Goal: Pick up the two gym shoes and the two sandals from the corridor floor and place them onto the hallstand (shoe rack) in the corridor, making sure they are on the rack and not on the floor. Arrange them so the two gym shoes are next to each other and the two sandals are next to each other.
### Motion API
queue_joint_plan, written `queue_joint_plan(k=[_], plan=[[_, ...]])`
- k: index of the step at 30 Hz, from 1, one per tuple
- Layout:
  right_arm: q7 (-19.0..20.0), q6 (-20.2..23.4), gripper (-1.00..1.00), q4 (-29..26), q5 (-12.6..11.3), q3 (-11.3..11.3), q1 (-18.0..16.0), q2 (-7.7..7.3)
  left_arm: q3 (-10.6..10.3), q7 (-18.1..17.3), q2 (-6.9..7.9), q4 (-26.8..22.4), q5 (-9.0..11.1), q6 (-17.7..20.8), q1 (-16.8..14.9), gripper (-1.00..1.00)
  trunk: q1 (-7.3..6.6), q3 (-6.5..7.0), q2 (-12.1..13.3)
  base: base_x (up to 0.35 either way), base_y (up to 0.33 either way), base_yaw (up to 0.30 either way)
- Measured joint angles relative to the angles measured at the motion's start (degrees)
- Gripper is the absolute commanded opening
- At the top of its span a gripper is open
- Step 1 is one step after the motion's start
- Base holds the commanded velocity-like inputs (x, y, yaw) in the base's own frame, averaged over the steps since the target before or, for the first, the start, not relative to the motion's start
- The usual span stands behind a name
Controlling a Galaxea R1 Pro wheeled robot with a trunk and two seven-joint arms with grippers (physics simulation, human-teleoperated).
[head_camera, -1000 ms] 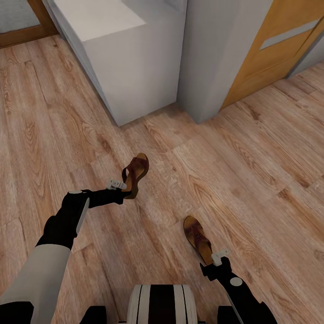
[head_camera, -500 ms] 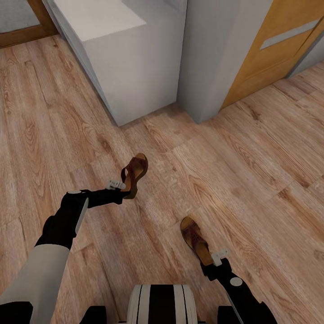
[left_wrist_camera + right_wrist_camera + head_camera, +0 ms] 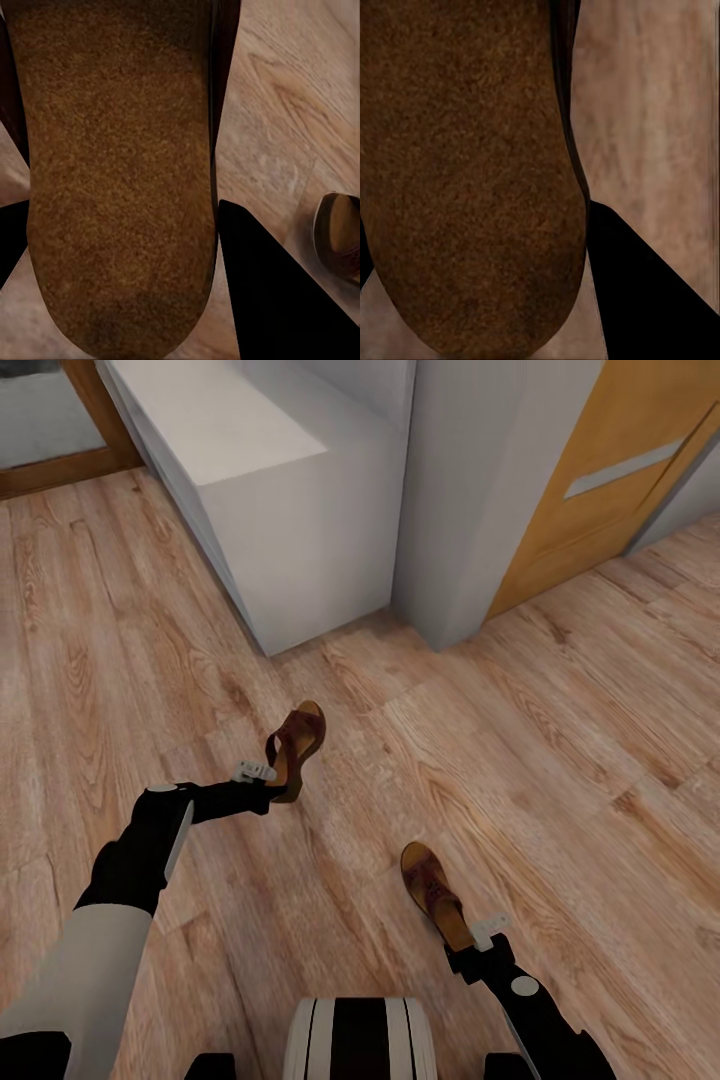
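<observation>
Both sandals clamped and lifted, view shifted slightly since a second ago.
Left claw [image 3: 268, 772] closed on left sandal [image 3: 296, 748]; right claw [image 3: 478, 938] closed on right sandal [image 3: 432, 890]; hallstand [image 3: 250, 470] at 12 o'clock; carry next.

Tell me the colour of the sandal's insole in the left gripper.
Tan-brown insole, clearest in the left wrist view.

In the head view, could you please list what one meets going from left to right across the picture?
Left hand → the sandal it holds → the other sandal → right hand → orange wooden door.
</observation>
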Motion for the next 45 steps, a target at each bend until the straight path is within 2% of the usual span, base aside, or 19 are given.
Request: queue_joint_plan(k=[5, 12, 21, 25, 27, 33, 34, 36, 37, 45], plan=[[0.01, -0.08, -1.00, 0.00, -0.08, 0.00, 0.00, 0.00, 0.02, 0.00, 0.19, 0.03, -0.12, -0.03, 0.11, -1.00, -0.13, 1.11, 0.07, 0.000, 0.000, 0.000], [0.01, -0.16, -1.00, -0.07, -0.08, 0.00, 0.00, 0.00, 0.02, 0.07, 1.29, 0.11, -0.13, -0.21, 1.46, -1.00, -0.31, 2.66, 0.16, 0.000, 0.000, 0.000], [0.14, -4.04, -1.00, -0.22, -0.07, 0.07, 0.01, 0.00, 0.02, 0.21, 1.89, 0.57, -0.14, -0.56, 1.89, -1.00, -0.54, 4.65, 0.28, 0.000, 0.000, 0.000], [0.15, -4.56, -1.00, -0.23, -0.07, 0.08, 0.01, 0.01, 0.02, 0.25, 2.91, 0.77, -0.22, -0.77, 2.03, -1.00, -0.64, 5.54, 0.33, 0.000, 0.000, 0.000], [0.14, -4.70, -1.00, -0.19, -0.02, 0.08, 0.01, 0.01, 0.11, 0.26, 3.69, 0.84, -0.33, -0.84, 3.28, -1.00, -0.69, 5.98, 0.36, 0.000, 0.000, 0.000], [0.09, -4.74, -1.00, -0.17, -0.02, 0.08, 0.01, 0.02, 0.31, 0.48, 4.26, 0.86, -0.33, -0.95, 5.75, -1.00, -0.85, 7.31, 0.44, 0.000, 0.000, 0.000], [0.08, -4.73, -1.00, -0.18, -0.07, 0.02, 0.01, 0.08, 0.48, 1.61, 5.66, 0.88, -0.47, -1.51, 8.31, -1.00, -0.88, 7.53, 0.45, 0.000, 0.000, -0.004], [0.07, -4.76, -1.00, -0.18, -0.06, 0.01, 0.01, 0.09, 0.74, 2.29, 5.92, 0.92, 0.02, -2.06, 9.42, -1.00, -0.93, 8.01, 0.48, 0.000, 0.000, -0.024], [0.06, -4.77, -1.00, -0.18, -0.05, -0.09, 0.01, 0.08, 1.19, 3.22, 6.01, 0.96, -0.42, -3.16, 10.29, -1.00, -0.95, 8.26, 0.50, 0.000, 0.000, -0.090], [-0.08, -4.86, -1.00, -0.20, -0.14, -1.71, 0.02, -0.03, 4.15, 10.38, 5.94, 2.00, -0.11, -11.23, 16.49, -1.00, -1.16, 10.55, 0.60, 0.000, 0.000, -0.148]])
